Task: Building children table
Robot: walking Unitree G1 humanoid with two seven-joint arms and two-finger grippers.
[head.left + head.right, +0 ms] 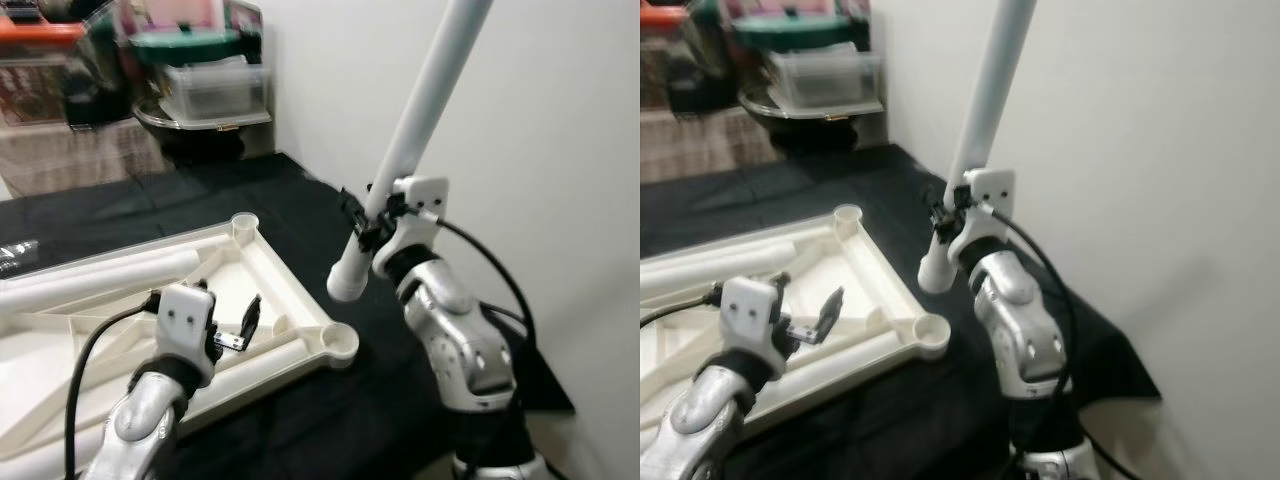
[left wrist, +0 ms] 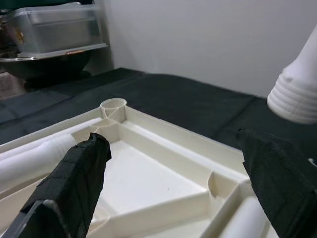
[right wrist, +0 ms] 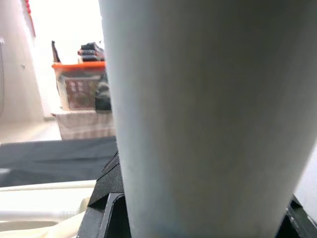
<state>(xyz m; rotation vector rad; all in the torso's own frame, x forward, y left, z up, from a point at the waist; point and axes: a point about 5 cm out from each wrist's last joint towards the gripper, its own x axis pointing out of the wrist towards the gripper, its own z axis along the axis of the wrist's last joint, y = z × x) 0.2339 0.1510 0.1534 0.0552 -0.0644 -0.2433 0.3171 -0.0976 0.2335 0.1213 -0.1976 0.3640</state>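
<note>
A cream plastic table top lies upside down on a black cloth, with round leg sockets at its corners. My right gripper is shut on a long white table leg, held tilted, its threaded lower end hanging above and to the right of the near corner socket. My left gripper hovers open over the inside of the frame, its black fingers spread wide with nothing between them. Another white leg lies across the table top on the left.
The black cloth covers the work surface up to a white wall on the right. At the back stand a clear plastic storage box, a dark round bowl under it and an orange-lidded crate.
</note>
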